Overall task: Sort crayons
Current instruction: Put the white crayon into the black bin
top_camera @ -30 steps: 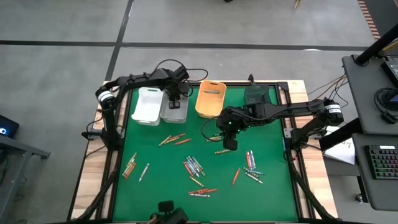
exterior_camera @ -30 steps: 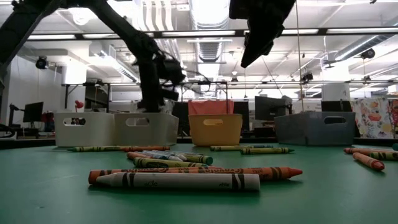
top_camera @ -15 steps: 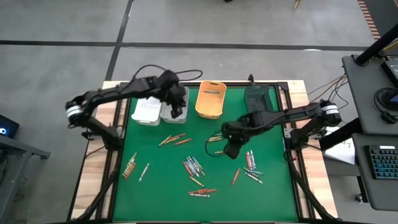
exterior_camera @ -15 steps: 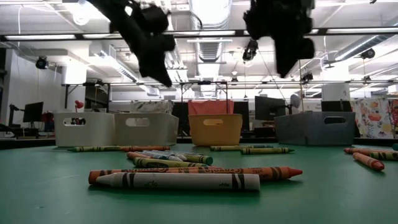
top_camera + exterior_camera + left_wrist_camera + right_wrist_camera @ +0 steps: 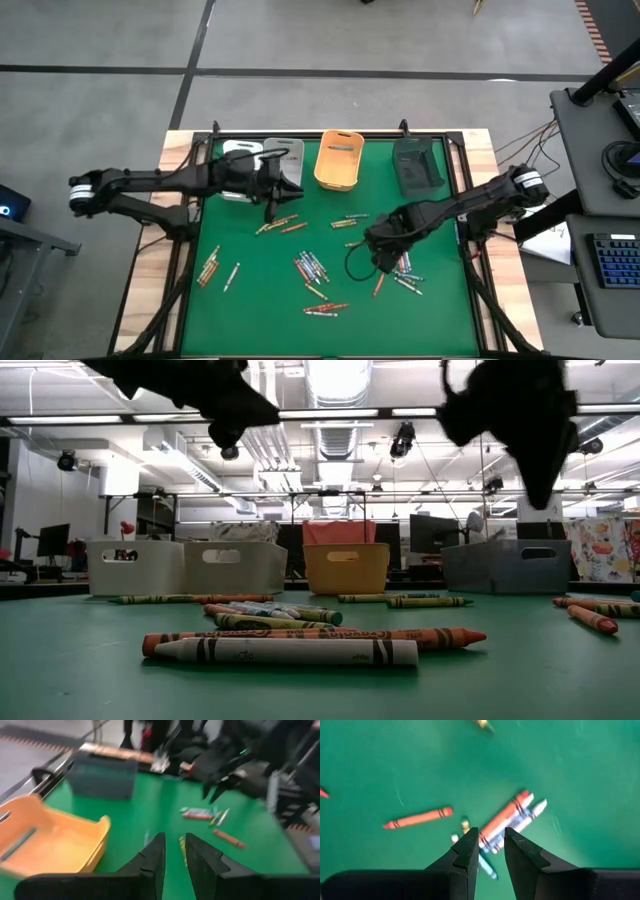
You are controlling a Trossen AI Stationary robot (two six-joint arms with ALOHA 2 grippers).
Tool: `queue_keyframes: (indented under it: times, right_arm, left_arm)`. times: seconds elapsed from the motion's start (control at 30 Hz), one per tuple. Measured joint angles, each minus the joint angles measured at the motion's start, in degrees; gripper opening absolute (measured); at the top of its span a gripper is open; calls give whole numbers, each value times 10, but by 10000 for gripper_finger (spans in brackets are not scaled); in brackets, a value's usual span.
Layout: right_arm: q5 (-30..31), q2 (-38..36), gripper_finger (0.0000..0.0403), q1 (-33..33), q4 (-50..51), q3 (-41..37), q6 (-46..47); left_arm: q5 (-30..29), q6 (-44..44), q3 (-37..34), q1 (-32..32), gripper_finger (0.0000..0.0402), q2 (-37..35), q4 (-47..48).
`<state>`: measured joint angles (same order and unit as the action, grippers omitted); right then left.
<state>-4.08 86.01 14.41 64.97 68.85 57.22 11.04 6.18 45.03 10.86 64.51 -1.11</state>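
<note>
Your right gripper [image 5: 487, 851], fingers slightly parted and empty, hangs over the crayon cluster [image 5: 511, 821]. Drop straight onto one crayon only. The left gripper [image 5: 172, 854], also narrowly parted and empty, waits near the orange bin [image 5: 45, 840].

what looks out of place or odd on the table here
Nothing is damaged. The crayons lie scattered loose across the green mat, which fits an unfinished sort. The orange bin sits slightly askew beside the other bins.
</note>
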Motion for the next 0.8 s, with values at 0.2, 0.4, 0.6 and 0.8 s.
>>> queue_keyframes:
  times: [0.2, 0.4, 0.6, 0.8]
  right_arm:
    - [-3, -43, 82, 12, -2, -84, 72]
    - [-9, -84, 82, 12, -14, -172, 154]
    - [5, -106, 82, 12, -86, -227, 184]
    - [28, -89, 82, 12, -128, -246, 193]
  left_arm:
    - [-1, 18, -17, -20, 57, -17, -37]
    - [-1, 19, -17, -29, 57, -5, -59]
    - [-1, 15, -17, -29, 57, 3, -64]
    - [-1, 14, -17, -29, 57, 3, -64]
